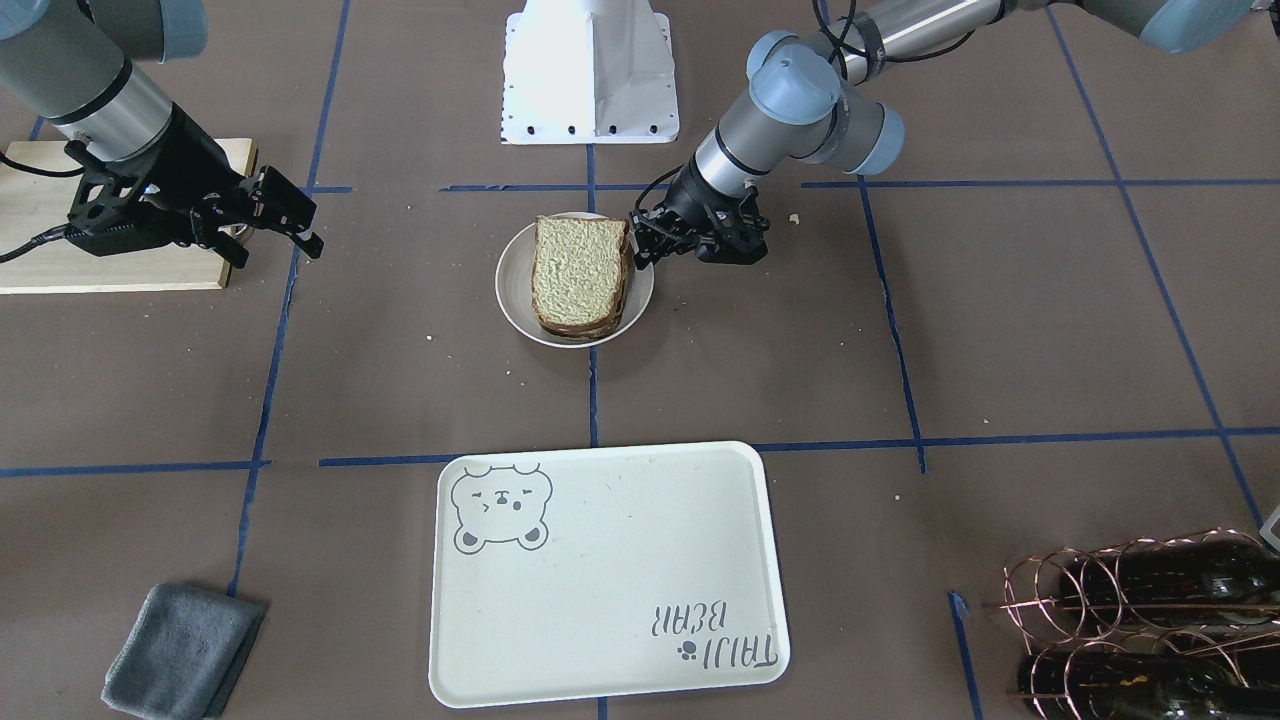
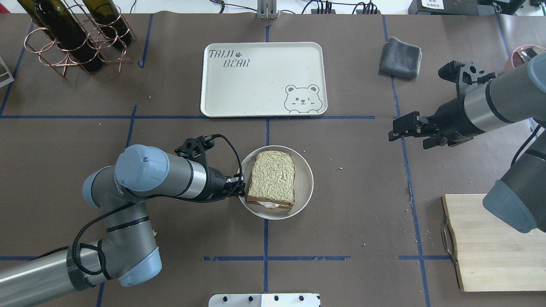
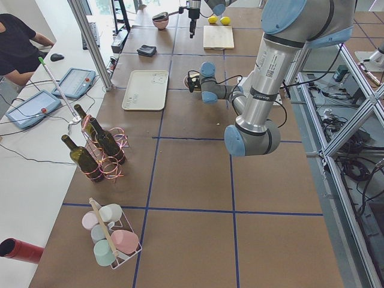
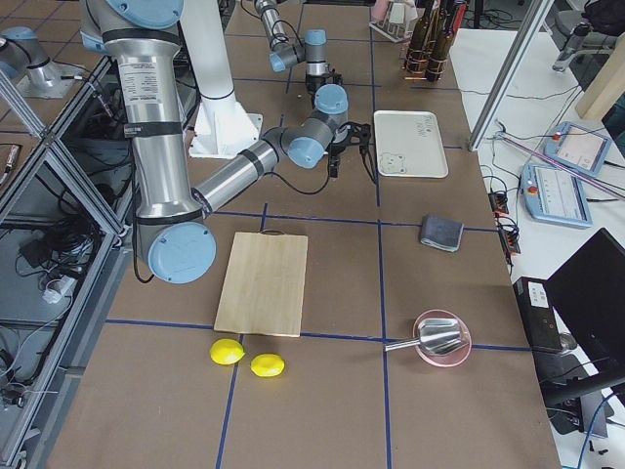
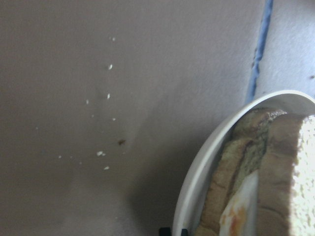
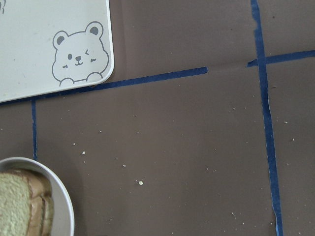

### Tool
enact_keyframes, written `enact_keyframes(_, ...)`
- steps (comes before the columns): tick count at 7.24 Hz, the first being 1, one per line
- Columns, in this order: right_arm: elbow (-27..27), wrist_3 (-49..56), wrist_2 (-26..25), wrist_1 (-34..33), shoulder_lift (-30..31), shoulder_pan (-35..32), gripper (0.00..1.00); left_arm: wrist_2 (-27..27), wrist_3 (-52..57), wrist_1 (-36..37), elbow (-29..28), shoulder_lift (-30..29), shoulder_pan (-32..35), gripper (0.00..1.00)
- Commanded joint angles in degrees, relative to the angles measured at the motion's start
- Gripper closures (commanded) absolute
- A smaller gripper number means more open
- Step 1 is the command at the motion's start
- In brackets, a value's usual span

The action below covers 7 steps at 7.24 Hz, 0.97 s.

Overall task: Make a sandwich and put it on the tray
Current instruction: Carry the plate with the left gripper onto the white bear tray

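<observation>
Jaws of the left gripper (image 2: 239,184) sat at the rim of the small round white plate (image 2: 305,179), on its left side; they pinched that rim. Jaws of the right gripper (image 1: 280,250) stood apart with nothing between them, hovering above the desk (image 2: 358,204) well to the right of the plate.

One sandwich (image 2: 272,177) lay flat on the plate at the middle of the desk. Its longer axis ran away from the robot toward the tray (image 2: 264,81), leaning slightly off square. The domed crust end pointed at the tray and the straight end faced the robot. It was built of two slices of pale tan bread with a greenish cast and dark brown crust, stacked nearly flush. One fried egg (image 5: 241,211) lay between them, its white edge with an orange smear peeping out at the straight end.

One cream tray with a grey bear face and "TAIJI BEAR" lettering lay on the far side of the desk, well apart from the plate. One wooden cutting board (image 2: 490,247) lay near the robot's right, and one folded grey cloth (image 2: 401,57) lay beside the tray's right end.
</observation>
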<state>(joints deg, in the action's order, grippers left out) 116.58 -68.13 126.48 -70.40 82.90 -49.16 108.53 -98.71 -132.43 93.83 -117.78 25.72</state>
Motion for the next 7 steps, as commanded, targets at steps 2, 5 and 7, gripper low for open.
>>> enact_keyframes(2,0.49,0.1,0.08,0.0,0.77,-0.32,0.0,-0.42,-7.64,-0.46,-3.36,-4.45,6.17,1.0)
enact_keyframes(5,0.67,0.01,-0.18,0.0,1.12,-0.41,0.0,-4.99,-14.39,-0.46,-16.99,-13.86,12.32,1.0)
enact_keyframes(7,1.19,0.01,-0.27,0.0,1.38,-0.5,0.0,-6.47,-16.77,-2.38,-29.6,-20.43,14.09,1.0)
